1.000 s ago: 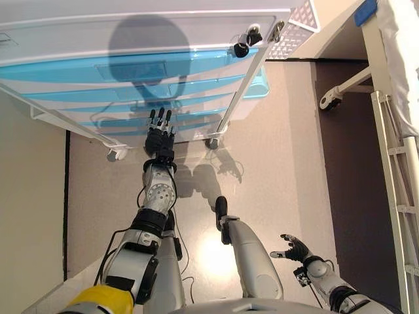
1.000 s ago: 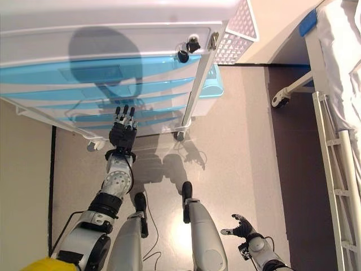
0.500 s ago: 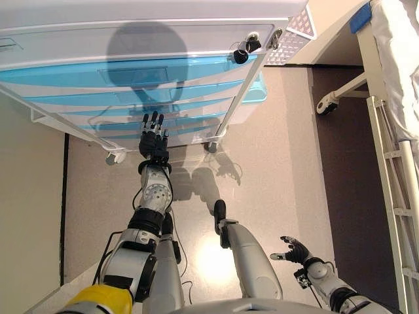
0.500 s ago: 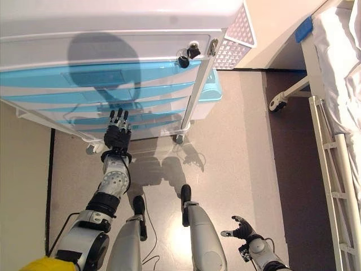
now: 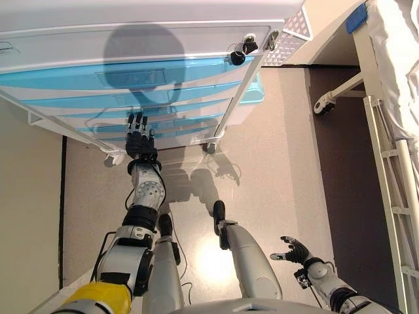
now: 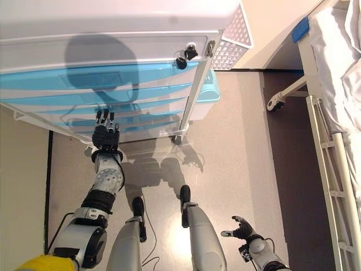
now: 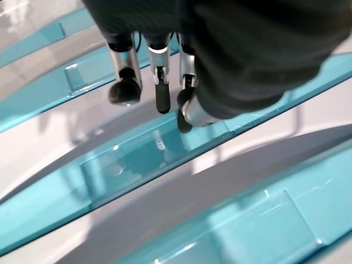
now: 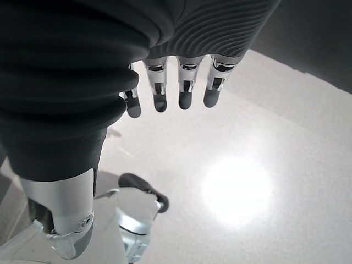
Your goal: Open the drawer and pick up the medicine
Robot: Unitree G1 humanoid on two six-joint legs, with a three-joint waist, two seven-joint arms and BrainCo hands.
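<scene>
The drawer cart is white, with see-through blue drawers stacked one under another, all pushed in. No medicine shows in any view.

The left robot hand is held up right in front of the lower blue drawers. Its fingers are straight and spread a little, pointing at a drawer front. They hold nothing. I cannot tell if the tips touch the drawer.

The right robot hand is low and far from the cart, over the floor. Its fingers hang loose and a bit bent, and it holds nothing.

A bed stands well off to the right of that hand.
</scene>
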